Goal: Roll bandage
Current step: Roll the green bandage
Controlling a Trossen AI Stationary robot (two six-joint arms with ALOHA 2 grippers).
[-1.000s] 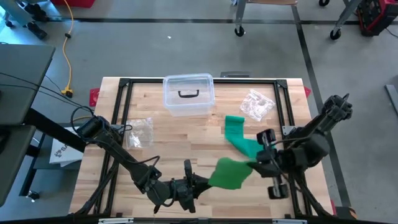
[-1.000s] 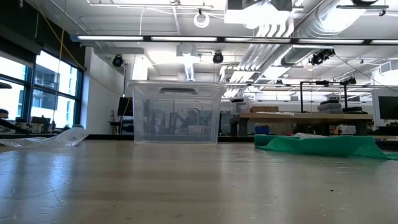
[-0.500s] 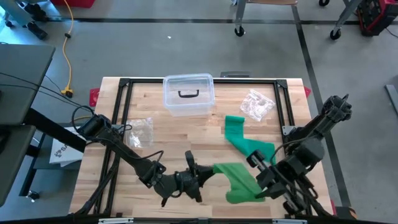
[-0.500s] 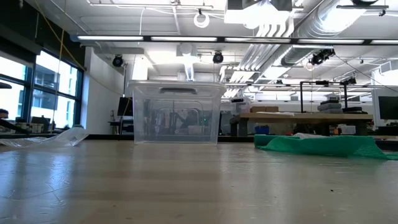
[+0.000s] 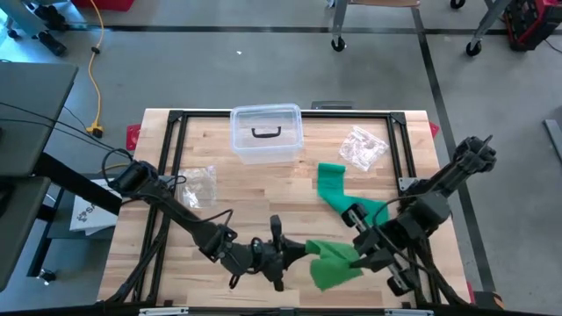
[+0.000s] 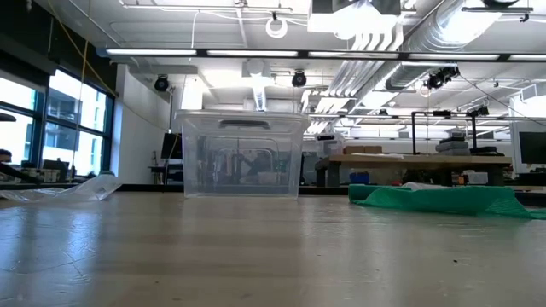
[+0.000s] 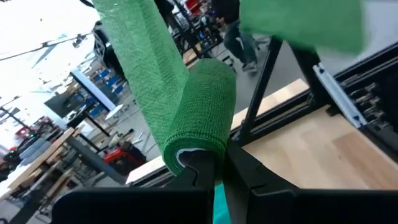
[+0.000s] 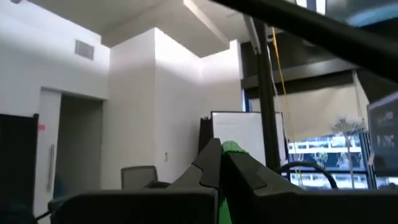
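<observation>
On the near half of the pale wooden table (image 5: 237,189), seen from above, the left tool (image 5: 285,252) is clenched on the rolled end of the long green elastic bandage (image 5: 332,261); the left wrist view shows a partly wound green cylinder (image 7: 200,112) pinched at its core between the closed fingers, with loose strip trailing off the top of it. Immediately to that tool's right the bandage hangs as a folded green mass. Further right, the right tool (image 5: 362,254) is clenched on the bandage; the right wrist view shows only a green sliver (image 8: 232,148) between its closed fingers. Toward the far side, a separate flat teal strip lies on the table near a crumpled clear plastic bag (image 5: 363,147). The roll's long axis appears to lie roughly along the left tool's pointing direction. The right tool is higher than the left, one at each side of the slack. Further winding probably depends on the right tool keeping the strip taut.
</observation>
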